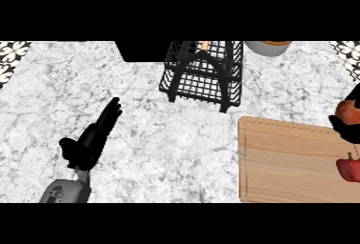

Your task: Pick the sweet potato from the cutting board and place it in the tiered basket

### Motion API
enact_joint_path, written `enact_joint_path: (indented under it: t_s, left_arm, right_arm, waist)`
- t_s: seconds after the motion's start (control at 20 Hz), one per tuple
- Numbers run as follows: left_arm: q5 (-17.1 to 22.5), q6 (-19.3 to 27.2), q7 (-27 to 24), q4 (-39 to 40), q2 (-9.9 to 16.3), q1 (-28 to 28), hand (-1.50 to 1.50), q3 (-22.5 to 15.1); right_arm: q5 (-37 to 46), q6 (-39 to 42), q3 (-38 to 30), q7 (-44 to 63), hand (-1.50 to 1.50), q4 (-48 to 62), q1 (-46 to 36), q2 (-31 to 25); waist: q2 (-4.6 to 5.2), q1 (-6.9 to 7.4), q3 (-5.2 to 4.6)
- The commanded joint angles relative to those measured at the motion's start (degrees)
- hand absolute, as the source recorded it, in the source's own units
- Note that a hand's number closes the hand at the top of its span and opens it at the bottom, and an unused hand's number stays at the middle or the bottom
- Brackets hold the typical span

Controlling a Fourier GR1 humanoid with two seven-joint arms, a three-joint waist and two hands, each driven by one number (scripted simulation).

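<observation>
The sweet potato [348,111], reddish brown, shows at the right edge just above the wooden cutting board [292,164]. My right hand [345,129] is curled round it, and most of the hand is cut off by the frame. The black wire tiered basket [204,71] stands at the back centre, to the upper left of the board. My left hand [90,138] rests open on the left of the counter, fingers straight and pointing away.
A red bell pepper [349,169] lies on the board's right side. A pale bowl [267,47] sits behind the basket at the back right. A dark square object [144,50] lies at the back, left of the basket.
</observation>
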Motion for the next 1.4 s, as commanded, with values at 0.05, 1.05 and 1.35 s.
enact_joint_path:
  t_s: [0.05,1.05,1.35]
  left_arm:
    - [-1.1,0.0,-1.0,2.1,-1.2,-0.6,0.0,-0.8]
    - [-1.3,-2.4,-1.2,0.2,-1.0,-0.5,0.0,-0.2]
    - [-3.0,-0.1,1.4,-1.7,-2.7,-0.4,0.0,-1.4]
  right_arm:
    - [-4.3,5.3,-0.6,11.0,1.5,-5.0,-12.4,-0.9]
    - [4.6,0.3,9.9,23.1,1.5,35.5,-56.6,16.3]
    - [6.6,-4.5,8.8,16.0,1.5,49.2,-61.4,20.9]
  waist:
    - [0.19,0.74,-0.06]
    - [0.63,2.24,-0.04]
    - [0.62,2.16,0.0]
